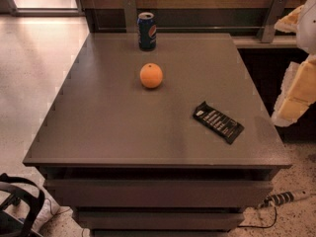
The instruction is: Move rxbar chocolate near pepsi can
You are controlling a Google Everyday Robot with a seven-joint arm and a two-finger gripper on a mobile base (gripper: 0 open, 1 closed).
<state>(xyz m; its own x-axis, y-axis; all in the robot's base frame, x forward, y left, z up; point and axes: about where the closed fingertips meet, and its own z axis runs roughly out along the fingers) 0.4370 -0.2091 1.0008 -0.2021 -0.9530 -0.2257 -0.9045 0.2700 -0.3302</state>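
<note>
The rxbar chocolate (218, 122) is a flat black bar with white lettering. It lies at an angle on the right front part of the grey table (113, 127). The pepsi can (146, 31) stands upright at the table's far edge, left of centre. My gripper (297, 92) shows as pale cream shapes at the right edge of the view, beyond the table's right side and well to the right of the bar. It touches nothing on the table.
A round orange (151, 75) sits between the can and the bar, nearer the can. A wall with metal brackets (130, 11) runs behind the table. A power strip (285, 197) and cable lie on the floor at the front right. A black object (19, 206) is at the front left.
</note>
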